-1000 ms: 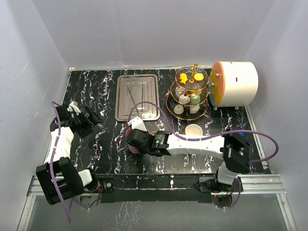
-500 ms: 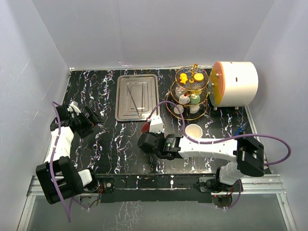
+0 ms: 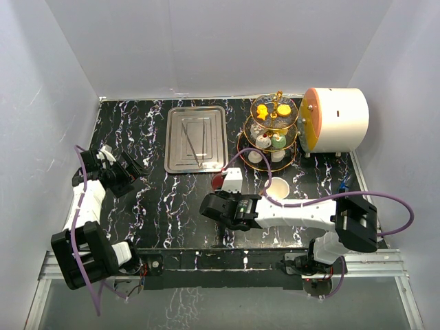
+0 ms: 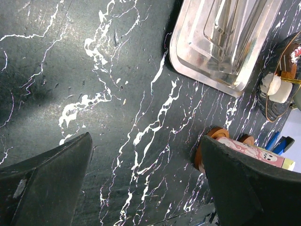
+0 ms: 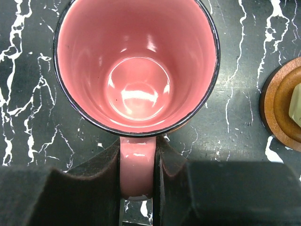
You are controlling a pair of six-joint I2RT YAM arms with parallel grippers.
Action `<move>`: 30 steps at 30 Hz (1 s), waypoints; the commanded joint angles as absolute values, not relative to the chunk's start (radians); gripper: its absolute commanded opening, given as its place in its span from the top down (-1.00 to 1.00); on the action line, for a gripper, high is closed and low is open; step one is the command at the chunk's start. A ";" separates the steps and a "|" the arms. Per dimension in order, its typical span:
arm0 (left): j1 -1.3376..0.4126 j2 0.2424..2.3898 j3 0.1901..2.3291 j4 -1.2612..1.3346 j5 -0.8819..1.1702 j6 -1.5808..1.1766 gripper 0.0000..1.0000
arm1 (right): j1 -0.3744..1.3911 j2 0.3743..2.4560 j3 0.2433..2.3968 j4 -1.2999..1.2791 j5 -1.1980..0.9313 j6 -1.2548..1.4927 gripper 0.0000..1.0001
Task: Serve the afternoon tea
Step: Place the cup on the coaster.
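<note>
The maroon cup, pink inside and empty, hangs by its handle between my right gripper's shut fingers. In the top view that cup and right gripper are mid-table, left of the cream cup. The cream cup stands on a brown saucer. A brown edge shows under the maroon cup's right side; I cannot tell whether they touch. The three-tier gold-framed stand holds small cakes behind them. My left gripper is open at the far left, with only bare table between its fingers.
A rectangular steel tray with tongs lies left of the stand. A big white cylinder with an orange end sits at the back right. Purple cable loops over the right arm. White walls enclose the black marbled table.
My right arm has carried the maroon cup from the table's near middle rightward and away, closer to the cream cup and stand. The left arm has stayed put.
</note>
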State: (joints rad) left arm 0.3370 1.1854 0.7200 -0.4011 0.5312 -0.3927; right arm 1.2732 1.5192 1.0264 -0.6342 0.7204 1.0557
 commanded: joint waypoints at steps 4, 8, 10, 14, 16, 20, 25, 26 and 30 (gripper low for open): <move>0.331 1.186 0.723 -0.419 0.545 -0.382 -0.97 | 1.271 1.506 1.016 -0.587 0.836 1.113 1.00; 0.331 1.188 0.723 -0.419 0.545 -0.382 -0.97 | 1.272 1.530 1.015 -0.610 0.821 1.105 1.00; 0.330 1.187 0.724 -0.419 0.545 -0.382 -0.98 | 1.272 1.533 1.024 -0.630 0.818 1.103 1.00; 0.328 1.189 0.724 -0.420 0.544 -0.382 -0.97 | 1.272 1.524 1.021 -0.636 0.808 1.049 1.00; 0.328 1.189 0.724 -0.420 0.545 -0.382 -0.97 | 1.272 1.522 1.028 -0.644 0.801 1.014 1.00; 0.327 1.190 0.723 -0.419 0.547 -0.382 -0.97 | 1.272 1.519 1.038 -0.647 0.767 0.927 1.00; 0.327 1.194 0.721 -0.417 0.550 -0.382 -0.97 | 1.272 1.542 1.039 -0.654 0.734 0.900 1.00; 0.328 1.195 0.722 -0.417 0.551 -0.383 -0.97 | 1.272 1.550 1.042 -0.654 0.723 0.897 1.00; 0.325 1.199 0.722 -0.417 0.551 -0.382 -0.97 | 1.273 1.571 1.062 -0.659 0.676 0.898 0.94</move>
State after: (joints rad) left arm 0.3305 1.1957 0.7200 -0.4007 0.5320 -0.3927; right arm 1.2743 1.5539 1.0119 -0.6544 0.7143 0.9100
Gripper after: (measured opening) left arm 0.986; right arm 0.198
